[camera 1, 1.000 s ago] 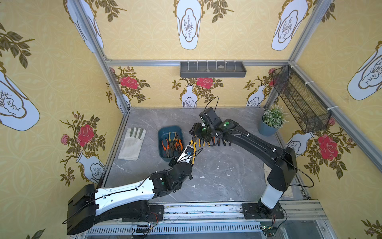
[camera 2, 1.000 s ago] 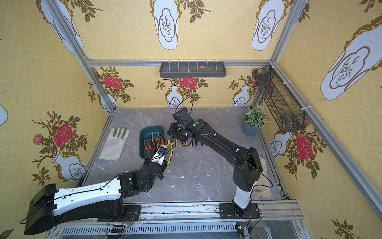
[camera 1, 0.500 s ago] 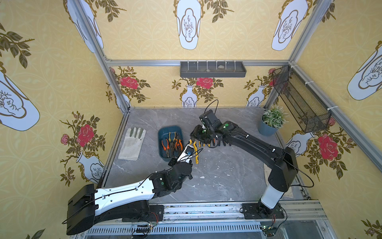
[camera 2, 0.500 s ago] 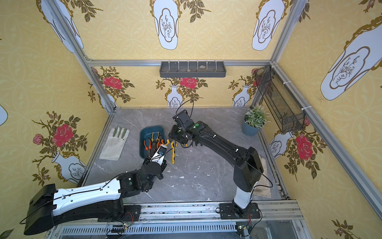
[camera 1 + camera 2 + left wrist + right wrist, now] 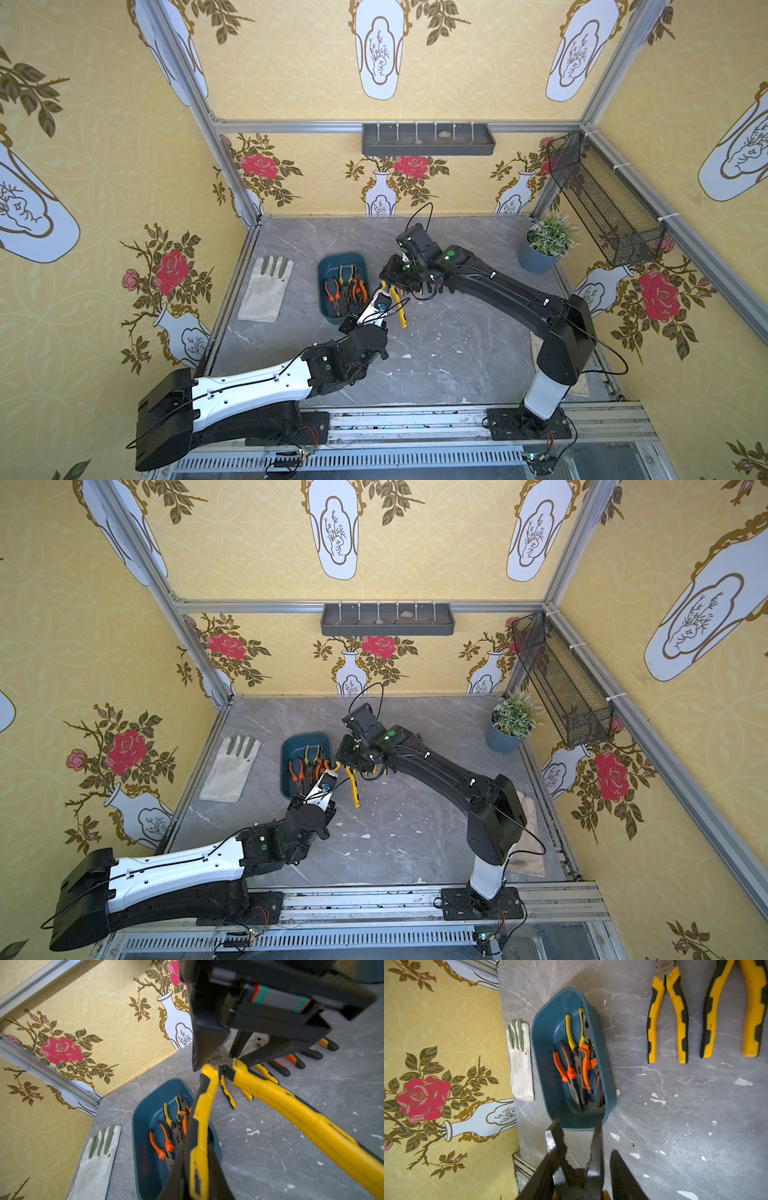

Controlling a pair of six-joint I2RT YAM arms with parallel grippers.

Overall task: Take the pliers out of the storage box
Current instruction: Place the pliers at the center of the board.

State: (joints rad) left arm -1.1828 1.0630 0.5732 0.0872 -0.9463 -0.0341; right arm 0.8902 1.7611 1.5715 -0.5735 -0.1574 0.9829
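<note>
Near the middle of the grey marble table [image 5: 457, 353], just beside the right wall of the dark teal storage box [image 5: 328, 266], both arms meet at one pair of yellow-handled pliers [image 5: 401, 309]. The left arm stretches low from the near-left corner, its left gripper [image 5: 197, 1157] clamped on one handle; the other handle splays out free. The right arm reaches in from the near-right corner, wrist bent down. The right gripper [image 5: 577, 1167] has its fingers apart on either side of the pliers' head; whether they pinch it cannot be told. Several orange- and yellow-handled pliers [image 5: 577, 1064] lie in the box. The laid-out pliers [image 5: 666, 1016] form a row on the table under the right arm. Since a second ago the right gripper has stayed at the held pair and its fingers have narrowed. The left arm has hardly shifted.
</note>
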